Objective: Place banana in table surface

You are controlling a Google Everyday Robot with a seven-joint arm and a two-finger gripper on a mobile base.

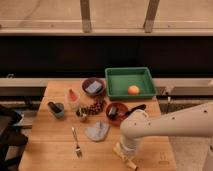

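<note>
Heads up, you've got nothing readable here: no text, label, brand or number on anything across the table surface (50,145), 12 o'clock through 6.

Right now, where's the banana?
Camera view: banana at the near edge of the table, right of the fork, below the red bowl, in the shut gripper.

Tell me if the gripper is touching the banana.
Touching. The camera view shows the gripper low at the table surface's front edge, shut on the banana, no gap visible.
</note>
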